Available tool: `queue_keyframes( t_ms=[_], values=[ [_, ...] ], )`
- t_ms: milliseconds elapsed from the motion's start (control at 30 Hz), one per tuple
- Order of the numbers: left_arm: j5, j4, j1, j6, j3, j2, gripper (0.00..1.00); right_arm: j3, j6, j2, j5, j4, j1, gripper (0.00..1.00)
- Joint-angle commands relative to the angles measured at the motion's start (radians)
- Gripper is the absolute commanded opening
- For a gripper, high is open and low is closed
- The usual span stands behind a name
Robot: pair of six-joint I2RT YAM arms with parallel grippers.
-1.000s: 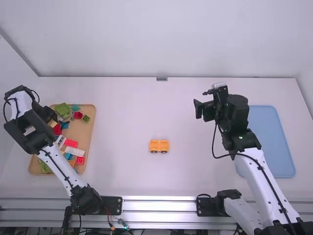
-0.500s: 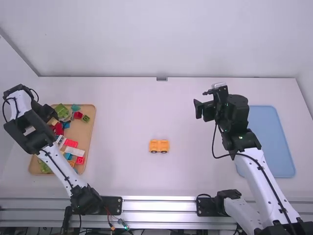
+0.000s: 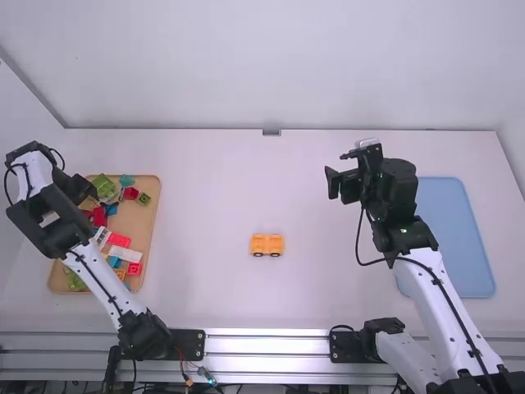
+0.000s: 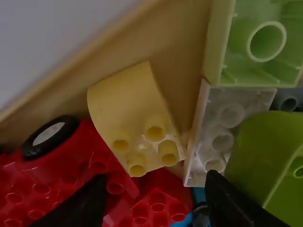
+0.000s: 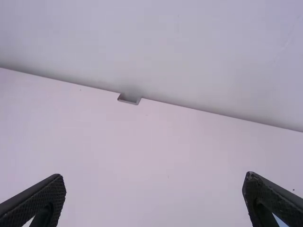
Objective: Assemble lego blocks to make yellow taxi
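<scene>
In the high view, my left gripper (image 3: 80, 192) is over the back left part of the wooden tray (image 3: 150, 226). In the left wrist view, that gripper (image 4: 156, 201) stands open above the blocks, holding nothing. A pale yellow curved block (image 4: 128, 101) with studs lies against the tray wall, partly on red pieces (image 4: 163, 196). My right gripper (image 3: 335, 182) is held over the table right of centre. It is open around nothing in the right wrist view (image 5: 154, 201). A yellow-orange block vehicle (image 3: 267, 245) with dark wheels sits mid-table.
Beside the yellow block lie a white block (image 4: 220, 137), a pale green one (image 4: 265, 42) and a green curved one (image 4: 265, 156). A black wheel (image 4: 49, 137) is on a red piece. A blue tray (image 3: 459, 238) lies on the right, partly behind the right arm.
My left gripper has shifted very slightly to the left. Beside it, the red and green blocks in the tray have moved a little. The right arm and the block vehicle have stayed put.
</scene>
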Motion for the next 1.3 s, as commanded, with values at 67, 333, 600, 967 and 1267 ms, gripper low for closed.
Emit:
queue_keyframes(
  t_ms=[67, 333, 600, 967, 1267],
  values=[
    [0.008, -0.044, 0.006, -0.022, 0.072, 0.006, 0.59, 0.039, 0.002, 0.006, -0.003, 0.002, 0.003, 0.99],
    [-0.02, -0.048, 0.006, -0.087, 0.106, 0.006, 0.5, 0.039, 0.002, 0.006, -0.003, -0.011, 0.002, 0.99],
    [-0.072, 0.002, 0.007, -0.173, 0.039, 0.006, 0.46, 0.039, 0.002, 0.006, -0.003, -0.019, 0.002, 0.99],
    [-0.076, 0.06, 0.007, -0.221, 0.013, 0.006, 0.49, 0.039, -0.002, 0.006, -0.002, -0.02, 0.002, 0.99],
    [-0.068, 0.12, 0.005, -0.222, -0.04, 0.006, 0.5, 0.039, -0.002, 0.006, -0.002, -0.021, 0.002, 0.99]
  ],
)
